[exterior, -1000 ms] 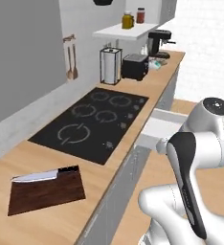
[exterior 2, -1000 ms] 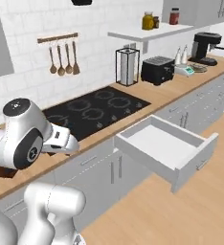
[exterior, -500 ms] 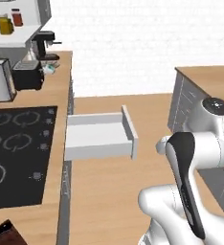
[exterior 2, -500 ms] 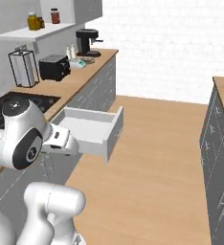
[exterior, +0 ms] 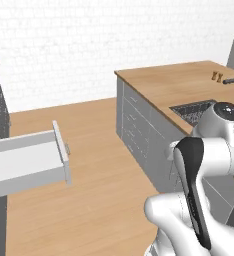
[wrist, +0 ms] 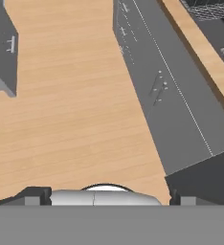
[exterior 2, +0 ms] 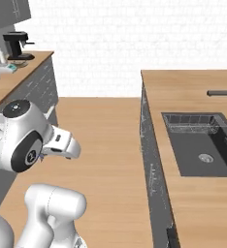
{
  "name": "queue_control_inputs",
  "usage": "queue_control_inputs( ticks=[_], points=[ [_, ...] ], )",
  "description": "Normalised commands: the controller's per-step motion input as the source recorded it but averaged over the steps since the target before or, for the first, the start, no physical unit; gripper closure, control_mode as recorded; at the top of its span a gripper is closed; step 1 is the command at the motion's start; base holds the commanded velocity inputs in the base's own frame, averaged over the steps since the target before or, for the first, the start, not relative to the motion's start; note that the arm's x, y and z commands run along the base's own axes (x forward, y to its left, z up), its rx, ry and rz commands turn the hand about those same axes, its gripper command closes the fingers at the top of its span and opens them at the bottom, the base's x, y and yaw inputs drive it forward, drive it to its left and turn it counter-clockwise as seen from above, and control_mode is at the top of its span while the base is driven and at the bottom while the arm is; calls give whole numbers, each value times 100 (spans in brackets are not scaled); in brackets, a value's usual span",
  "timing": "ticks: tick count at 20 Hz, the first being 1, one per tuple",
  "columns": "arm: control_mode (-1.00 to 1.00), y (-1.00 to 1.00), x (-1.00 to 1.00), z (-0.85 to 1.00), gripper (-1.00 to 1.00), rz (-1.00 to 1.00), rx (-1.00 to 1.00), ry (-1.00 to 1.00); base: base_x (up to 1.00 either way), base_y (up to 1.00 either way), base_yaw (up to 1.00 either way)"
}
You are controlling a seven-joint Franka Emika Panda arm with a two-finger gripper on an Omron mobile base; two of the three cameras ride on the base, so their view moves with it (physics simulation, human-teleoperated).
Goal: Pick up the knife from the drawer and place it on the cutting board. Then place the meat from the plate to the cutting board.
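The drawer [exterior: 26, 165] stands pulled out at the left of the left base view, and the part of its inside that shows is bare. Its grey front panel [wrist: 4, 52] also shows at the upper left of the hand view. My gripper [wrist: 107, 197] is open, its two dark fingertips [wrist: 35, 196] set wide apart with nothing between them, and it looks down at the wooden floor between the counters. My white hand [exterior 2: 62, 145] is held low in front of the base. The knife, cutting board, meat and plate are out of view.
An island counter with a dark sink [exterior 2: 198, 150] and a black faucet [exterior 2: 222, 92] runs along the right; its grey cabinet fronts [wrist: 166, 91] face the floor. A coffee machine [exterior 2: 16, 46] stands on the far left counter. Wooden floor [exterior: 104, 150] lies between the two counters.
The whole picture has swung right, so the cameras have turned. The hob and the board with the knife have left the views, and the sink island has come in. The gripper stays open.
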Motion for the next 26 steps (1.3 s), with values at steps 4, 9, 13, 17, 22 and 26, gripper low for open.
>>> queue_control_inputs(
  ticks=[4, 9, 13, 17, 22, 26],
  points=[
    [100, 0, 0, 0, -100, 0, 0, 0, 80, -38, 7],
    [100, 0, 0, 0, -100, 0, 0, 0, 86, -9, 18],
    [100, 0, 0, 0, -100, 0, 0, 0, 96, 0, 19],
    [100, 0, 0, 0, -100, 0, 0, 0, 100, -5, 20],
    [100, 0, 0, 0, -100, 0, 0, 0, 100, -19, 20],
    [100, 0, 0, 0, -100, 0, 0, 0, 100, -14, 16]
  ],
)
